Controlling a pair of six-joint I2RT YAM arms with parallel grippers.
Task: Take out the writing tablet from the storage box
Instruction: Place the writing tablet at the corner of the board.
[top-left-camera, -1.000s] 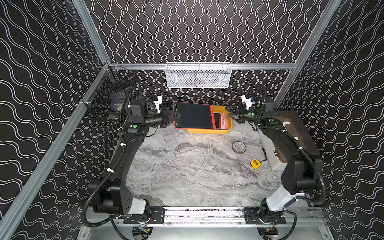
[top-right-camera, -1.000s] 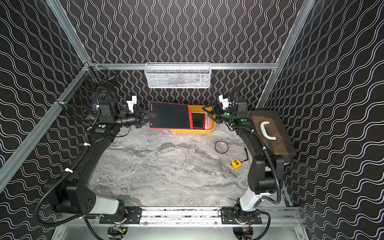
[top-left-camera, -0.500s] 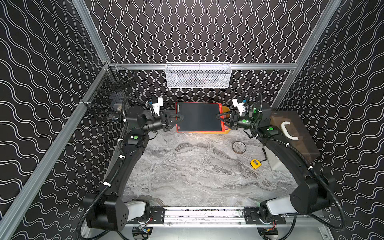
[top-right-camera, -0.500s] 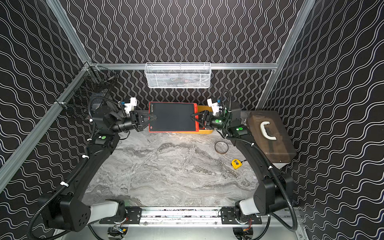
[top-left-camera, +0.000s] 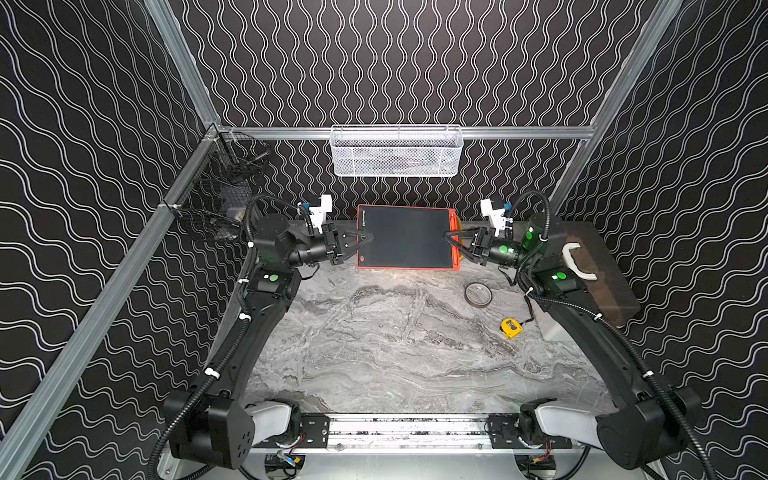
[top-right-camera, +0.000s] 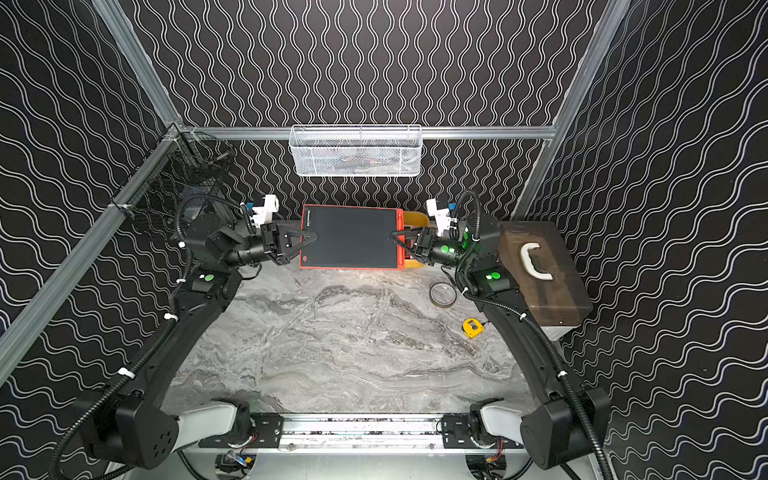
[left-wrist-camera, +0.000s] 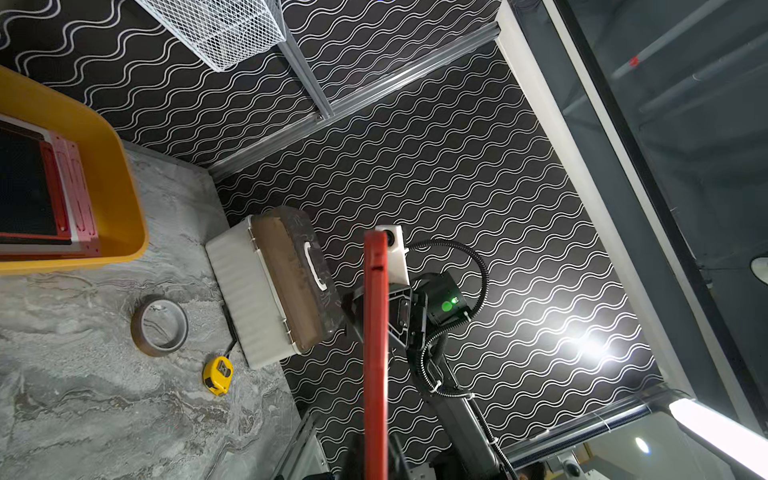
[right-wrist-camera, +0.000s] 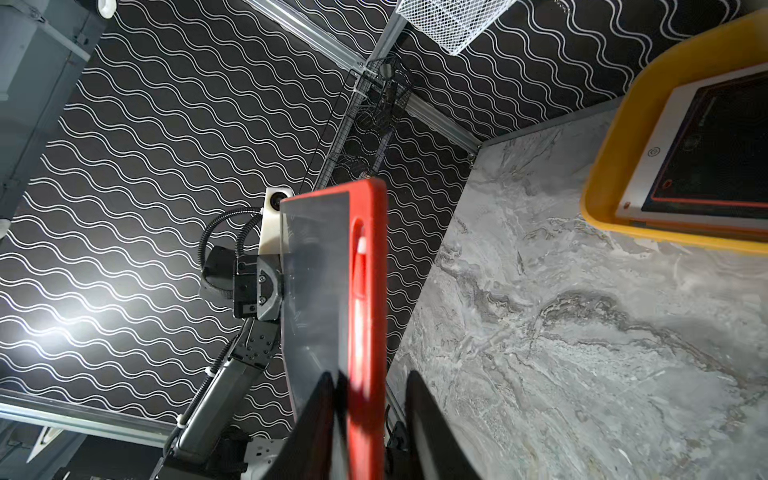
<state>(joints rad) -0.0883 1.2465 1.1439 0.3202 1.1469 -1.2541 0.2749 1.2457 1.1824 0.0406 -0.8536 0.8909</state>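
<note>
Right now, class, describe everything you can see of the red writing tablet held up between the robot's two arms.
The writing tablet is a thin, flat rectangle with a dark matte screen in a red plastic-looking frame, with small print and a round mark along one short edge and a stylus slot along the other. It hangs roughly level, screen up, above the yellow storage box. The left hand pinches the printed short edge; the right hand straddles the stylus edge, its grip unclear.

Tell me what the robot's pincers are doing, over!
Left pincer shut on red writing tablet. Right pincer straddles opposite edge, grip unclear. Tablet held above yellow storage box. Nothing blocking.
</note>
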